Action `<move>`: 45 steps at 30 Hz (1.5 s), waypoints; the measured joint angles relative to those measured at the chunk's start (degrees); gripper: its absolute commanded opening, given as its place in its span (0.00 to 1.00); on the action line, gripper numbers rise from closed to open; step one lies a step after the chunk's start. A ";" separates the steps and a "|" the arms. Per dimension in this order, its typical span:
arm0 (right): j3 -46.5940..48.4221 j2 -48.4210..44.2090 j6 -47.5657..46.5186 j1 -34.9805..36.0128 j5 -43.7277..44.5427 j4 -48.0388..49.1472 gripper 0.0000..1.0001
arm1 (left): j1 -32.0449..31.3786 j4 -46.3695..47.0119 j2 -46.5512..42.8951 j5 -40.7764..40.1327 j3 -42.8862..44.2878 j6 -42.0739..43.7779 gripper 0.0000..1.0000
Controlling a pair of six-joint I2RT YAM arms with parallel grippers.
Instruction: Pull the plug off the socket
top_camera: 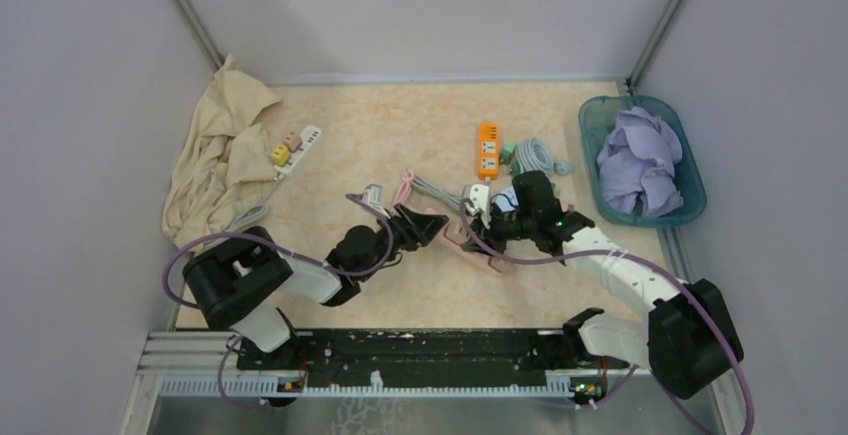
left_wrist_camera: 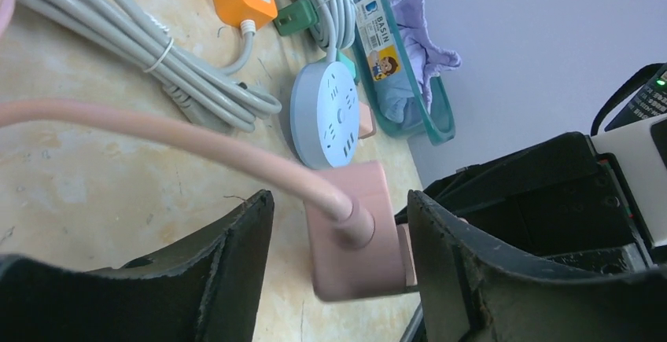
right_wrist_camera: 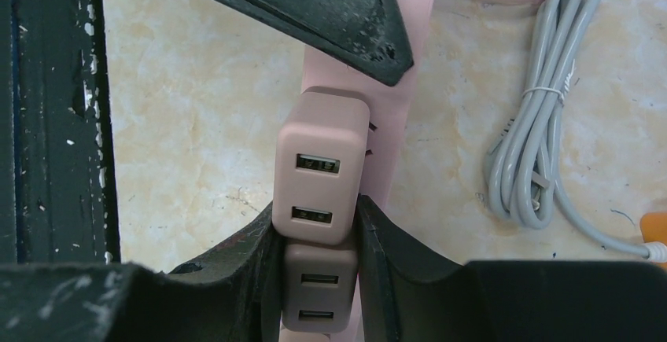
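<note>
Right tool (right_wrist_camera: pixel 317 228) pinches pink plug (right_wrist_camera: pixel 322 145); left tool (left_wrist_camera: pixel 340 200) gapes astride socket strip (left_wrist_camera: pixel 358 259); basket label (left_wrist_camera: pixel 376 39) reads "BASIN".

One printed label (left_wrist_camera: pixel 376 34) is seen in the left wrist view, stuck on the outer wall of the teal basket (left_wrist_camera: pixel 429 126). Blue capital letters are printed along its upper part and are read as "BASIN", though the last letter is not sharp and may be misread. Below the word a small cartoon figure (left_wrist_camera: pixel 383 65) is printed; the finer print around it is too small to be made out. On the black housing (left_wrist_camera: pixel 641 106) at the right edge of the same view, beside a green light (left_wrist_camera: pixel 659 82), small white characters are printed, but they are blurred and cannot be read.
</note>
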 measured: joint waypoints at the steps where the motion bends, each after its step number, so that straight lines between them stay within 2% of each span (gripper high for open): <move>1: 0.00 0.00 -0.13 0.11 -0.07 -0.02 0.06 | 0.00 0.35 0.85 0.04 0.66 0.00 0.57; 5: 0.00 0.00 -0.28 0.33 -0.26 -0.11 0.08 | 0.00 1.42 2.78 0.11 2.36 -0.11 0.25; 6: 0.00 0.00 -0.28 0.33 -0.04 -0.04 0.14 | 0.00 1.46 2.91 0.09 2.36 -0.13 0.18; 8: 0.00 0.02 -0.31 0.33 0.57 0.11 0.32 | 0.00 1.53 3.37 -0.17 2.38 -0.59 0.07; 10: 0.00 0.02 -0.26 0.33 0.76 0.02 0.48 | 0.00 1.29 3.52 -0.15 2.40 -1.09 0.01; 14: 0.07 0.02 0.22 0.52 -1.03 0.02 0.65 | 0.00 0.98 3.52 -0.52 2.40 -1.75 0.00; 19: 0.74 -0.20 0.96 0.61 -3.34 -1.33 0.68 | -0.33 -1.49 3.13 -2.03 2.80 -3.13 0.00; 24: 0.85 -1.42 3.02 0.59 -4.35 -0.92 0.68 | -1.33 -7.04 1.64 -3.52 4.42 -4.79 0.00; 27: 0.85 -1.46 4.59 0.61 -4.13 0.02 0.64 | -1.68 -9.70 0.87 -4.04 5.05 -5.86 0.00; 35: 0.85 -1.22 8.15 0.61 -2.45 3.15 0.41 | -2.73 -12.50 0.33 -5.14 5.81 -7.28 0.00; 41: 0.85 -1.18 8.57 0.57 -0.26 4.24 0.13 | -3.13 -13.20 0.26 -5.62 6.01 -7.50 0.00; 45: 0.85 -1.18 8.26 0.59 -0.39 4.20 0.07 | -3.32 -14.23 -0.17 -6.23 6.03 -7.85 0.00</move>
